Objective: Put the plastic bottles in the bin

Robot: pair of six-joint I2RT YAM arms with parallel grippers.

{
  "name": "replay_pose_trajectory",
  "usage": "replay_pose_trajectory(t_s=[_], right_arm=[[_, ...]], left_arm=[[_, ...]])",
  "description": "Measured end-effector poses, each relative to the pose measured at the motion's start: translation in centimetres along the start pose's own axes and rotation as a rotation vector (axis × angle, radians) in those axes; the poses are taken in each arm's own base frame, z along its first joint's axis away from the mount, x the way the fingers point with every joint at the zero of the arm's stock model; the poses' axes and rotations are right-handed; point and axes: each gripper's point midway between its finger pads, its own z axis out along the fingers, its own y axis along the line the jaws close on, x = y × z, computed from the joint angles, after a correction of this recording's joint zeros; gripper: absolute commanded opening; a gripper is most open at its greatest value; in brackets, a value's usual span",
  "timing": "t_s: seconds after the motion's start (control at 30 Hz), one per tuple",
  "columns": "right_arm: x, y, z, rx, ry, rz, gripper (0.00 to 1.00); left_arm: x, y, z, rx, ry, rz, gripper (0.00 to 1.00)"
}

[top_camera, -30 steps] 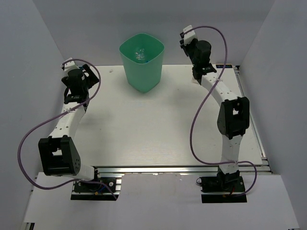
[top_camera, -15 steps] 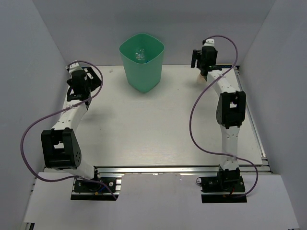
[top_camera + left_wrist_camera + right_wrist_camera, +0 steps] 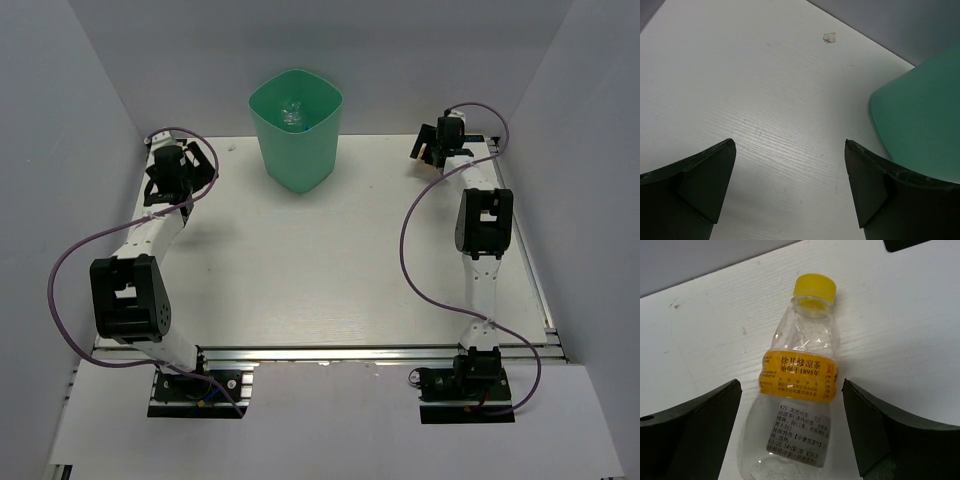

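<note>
Plastic bottle, base out of frame

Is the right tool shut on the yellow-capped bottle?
No: the right wrist view shows the right tool open, its fingers spread either side of the yellow-capped bottle.

A clear, yellow-capped, orange-labelled bottle lies flat; the upright mint-green bin holds clear bottles.

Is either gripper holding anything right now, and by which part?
Nothing is held. The left gripper is open over the table beside the bin. The right gripper is open astride the lower body of the yellow-capped bottle, not clamped on it.
</note>
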Motion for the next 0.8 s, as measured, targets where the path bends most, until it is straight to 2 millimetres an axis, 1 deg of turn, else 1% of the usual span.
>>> replay_pose_trajectory(t_s=[0.03,0.07,0.13,0.17,0.2,0.27,0.33,0.4,0.47,0.53,0.57,0.6,0.63,0.7,0.73,0.77,0.8], right_arm=[[0.3,0.2,0.1,-0.007,0.008,0.002,0.83],[0.6,0.3,0.1,-0.013,0.014,0.003,0.74],[1.1,0.7,0.2,-0.028,0.023,0.005,0.62],[1.2,0.9,0.1,-0.037,0.016,0.006,0.50],[1.3,1.2,0.0,-0.052,0.014,0.007,0.46],[1.4,1.8,-0.7,-0.084,0.018,0.002,0.40],[1.4,2.6,-1.7,-0.113,0.023,-0.017,0.39],[0.4,3.5,-2.9,-0.138,0.006,-0.051,0.38],[-1.9,5.6,-5.0,-0.185,-0.038,-0.104,0.38],[-4.7,8.5,-7.8,-0.232,-0.109,-0.158,0.39],[-6.5,10.5,-9.8,-0.257,-0.160,-0.190,0.40],[-8.8,13.3,-12.6,-0.287,-0.242,-0.239,0.42],[-9.7,14.7,-13.9,-0.304,-0.280,-0.257,0.42],[-12.6,20.3,-18.9,-0.371,-0.413,-0.316,0.41],[-13.8,22.8,-21.0,-0.407,-0.469,-0.325,0.40],[-15.0,25.7,-23.4,-0.456,-0.532,-0.332,0.39],[-15.6,28.1,-25.2,-0.502,-0.575,-0.333,0.40]], left_arm=[[0.0,0.0,0.0,0.000,0.000,0.000,0.98],[0.0,0.0,0.0,0.000,0.001,0.000,0.98],[0.1,0.0,0.0,0.002,0.004,0.000,0.98],[0.1,0.0,0.0,0.003,0.005,-0.001,0.98],[0.1,0.0,0.0,0.003,0.006,0.000,0.98],[0.3,0.0,-0.2,0.001,0.016,0.001,0.98],[0.3,0.0,-0.4,0.002,0.021,0.001,0.98],[0.0,-0.1,-0.9,0.009,0.013,-0.002,0.98],[-0.4,-0.1,-1.9,0.017,-0.001,-0.005,0.98],[-1.0,-0.3,-3.0,0.029,-0.022,-0.010,0.98],[-1.4,-0.4,-3.5,0.035,-0.033,-0.012,0.98],[-1.8,-0.5,-4.0,0.041,-0.046,-0.014,0.98],[-2.2,-0.6,-4.3,0.046,-0.056,-0.016,0.98],[-2.8,-0.8,-4.8,0.055,-0.073,-0.019,0.98],[-3.0,-0.9,-4.9,0.058,-0.078,-0.019,0.98],[-3.1,-0.9,-4.9,0.059,-0.081,-0.020,0.98],[-3.1,-0.9,-4.9,0.062,-0.082,-0.020,0.98]])
